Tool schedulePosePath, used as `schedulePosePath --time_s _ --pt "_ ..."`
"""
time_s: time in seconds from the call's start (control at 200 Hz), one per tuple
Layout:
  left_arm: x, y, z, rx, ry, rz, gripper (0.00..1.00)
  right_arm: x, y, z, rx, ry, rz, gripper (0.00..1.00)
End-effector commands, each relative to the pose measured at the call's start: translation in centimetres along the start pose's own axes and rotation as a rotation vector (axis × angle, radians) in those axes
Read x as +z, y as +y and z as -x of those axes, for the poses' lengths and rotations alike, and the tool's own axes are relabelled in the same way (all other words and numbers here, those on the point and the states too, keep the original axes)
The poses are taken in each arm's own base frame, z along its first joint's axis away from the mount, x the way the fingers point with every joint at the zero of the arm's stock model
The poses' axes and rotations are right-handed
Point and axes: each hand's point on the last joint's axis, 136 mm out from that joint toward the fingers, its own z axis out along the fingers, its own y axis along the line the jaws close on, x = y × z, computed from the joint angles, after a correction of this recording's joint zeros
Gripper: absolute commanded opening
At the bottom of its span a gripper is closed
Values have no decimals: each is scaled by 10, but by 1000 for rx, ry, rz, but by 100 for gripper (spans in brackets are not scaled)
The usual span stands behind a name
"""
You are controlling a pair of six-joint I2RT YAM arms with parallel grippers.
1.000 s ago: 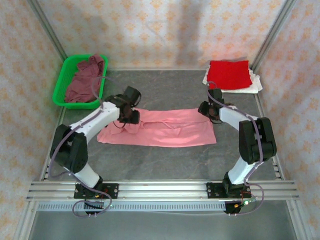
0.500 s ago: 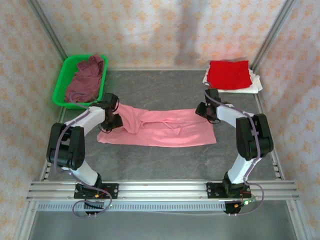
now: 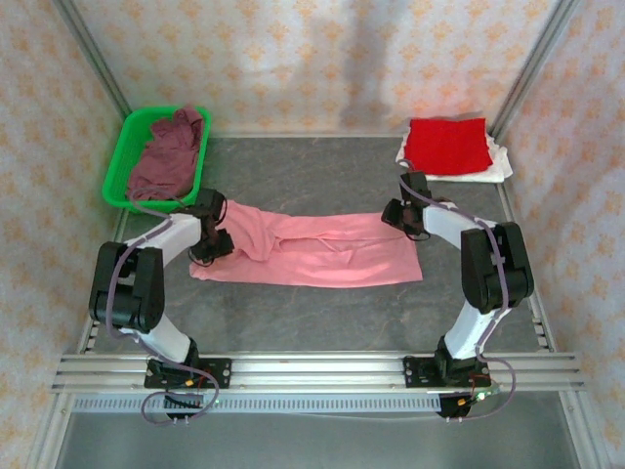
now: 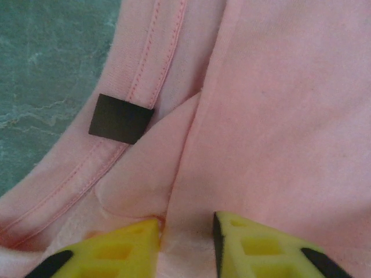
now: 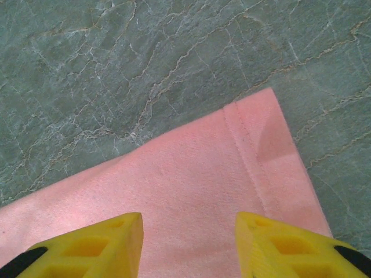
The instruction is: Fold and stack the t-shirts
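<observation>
Top external: left pincer (image 4: pixel 185 225) grasps pink t-shirt (image 3: pixel 332 256) by bunched end; right pincer (image 5: pixel 188 219) released.

Left end effector (image 3: pixel 215 240) slid left over the pink t-shirt (image 3: pixel 322 256), jaws narrowing.

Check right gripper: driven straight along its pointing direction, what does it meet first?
Probably the pink t-shirt near its hemmed corner, seen between the open fingers of the right gripper; table beneath. Height above cloth unclear.

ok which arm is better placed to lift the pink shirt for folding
Left, probably: the left pincer straddles a raised crease of the soft light pink t-shirt by the collar, fingers close either side. The right pincer hangs open above the hem corner.
</observation>
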Motion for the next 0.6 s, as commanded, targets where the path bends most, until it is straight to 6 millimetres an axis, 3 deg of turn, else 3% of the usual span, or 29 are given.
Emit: schedulePosePath --time_s 0.0,0.225,0.315,0.591 --pt "6 4 1 -10 -7 19 24 0 2 3 -17 5 -7 46" --pt "-4 8 7 1 -35 40 14 -1 3 5 -18 2 -5 47" --pt "-7 8 9 3 -45 41 1 0 4 5 -15 3 -4 47" --pt "-24 11 14 3 -78 48 0 1 3 4 -17 6 -9 48"
